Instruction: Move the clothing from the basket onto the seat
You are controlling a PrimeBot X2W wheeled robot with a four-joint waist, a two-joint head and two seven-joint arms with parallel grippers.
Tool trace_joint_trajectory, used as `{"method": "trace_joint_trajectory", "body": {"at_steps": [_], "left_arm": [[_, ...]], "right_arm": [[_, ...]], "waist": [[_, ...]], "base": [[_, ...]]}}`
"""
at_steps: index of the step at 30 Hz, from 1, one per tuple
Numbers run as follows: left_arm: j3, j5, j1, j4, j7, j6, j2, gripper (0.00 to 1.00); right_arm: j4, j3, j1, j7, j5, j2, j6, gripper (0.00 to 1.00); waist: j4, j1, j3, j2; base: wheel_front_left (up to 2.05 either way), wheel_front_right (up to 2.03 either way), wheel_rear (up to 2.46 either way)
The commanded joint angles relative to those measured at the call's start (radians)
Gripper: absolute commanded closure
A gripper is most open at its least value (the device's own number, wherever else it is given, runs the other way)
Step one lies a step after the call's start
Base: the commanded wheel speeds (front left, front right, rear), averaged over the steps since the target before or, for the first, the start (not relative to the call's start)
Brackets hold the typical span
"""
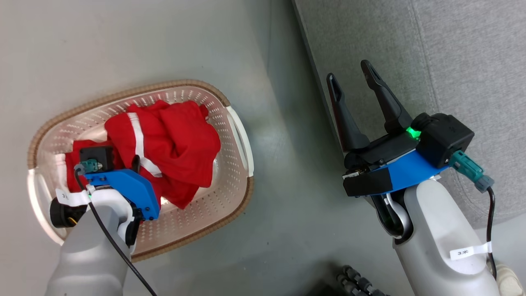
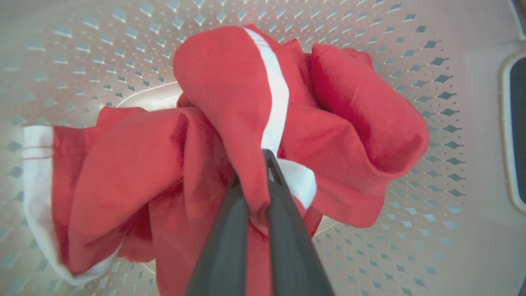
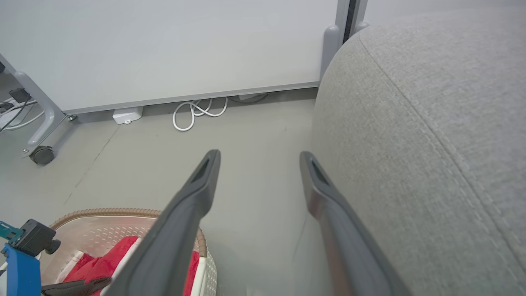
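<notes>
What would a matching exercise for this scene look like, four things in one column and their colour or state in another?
Things:
1 left gripper
2 right gripper
3 basket
4 seat

Descriptions:
A light grey fabric
B shut on the clothing
C open, holding nothing
D cream-white, perforated walls

Pairs: 1-B; 2-C; 3-D; 4-A

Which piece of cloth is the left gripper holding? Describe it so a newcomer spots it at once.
On the floor left of the grey seat stands the cream basket with a brown rim, holding a heap of red clothing. The left gripper is shut on its raised fold, the one crossed by a long white stripe.
</notes>
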Motion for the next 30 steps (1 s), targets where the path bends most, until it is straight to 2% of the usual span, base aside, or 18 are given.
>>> {"method": "trace_joint_trajectory", "body": {"at_steps": [1,5,13,25,30], "left_arm": [[-0.002,-0.008,-0.004,0.001,-0.008,-0.001,-0.002,1.00],[-0.026,-0.024,0.026,0.002,-0.019,-0.001,-0.020,1.00],[-0.112,-0.062,0.094,-0.035,-0.022,-0.002,-0.063,1.00],[-0.329,-0.154,0.189,-0.180,-0.036,-0.002,-0.098,1.00],[-0.412,-0.186,0.168,-0.263,-0.038,-0.002,-0.101,1.00]], "right_arm": [[0.007,-0.001,-0.012,-0.005,0.008,-0.002,0.000,0.00],[0.033,-0.004,-0.004,-0.005,0.002,-0.002,0.000,0.00],[0.129,-0.012,0.047,-0.005,-0.032,-0.003,0.000,0.00],[0.270,-0.030,0.214,0.030,-0.055,-0.003,0.000,0.00],[0.269,-0.029,0.269,0.056,-0.057,-0.003,0.000,0.00]], "waist": [[0.009,-0.0001,-0.026,0.0000],[0.034,-0.0001,-0.106,0.0000],[0.115,-0.0001,-0.336,0.0000],[0.226,-0.0001,-0.677,0.0000],[0.254,-0.0001,-0.753,0.0000]], "base": [[0.00,0.00,0.00],[0.00,0.00,0.00],[0.00,0.00,0.00],[0.00,0.00,0.00],[0.00,0.00,0.00]]}}
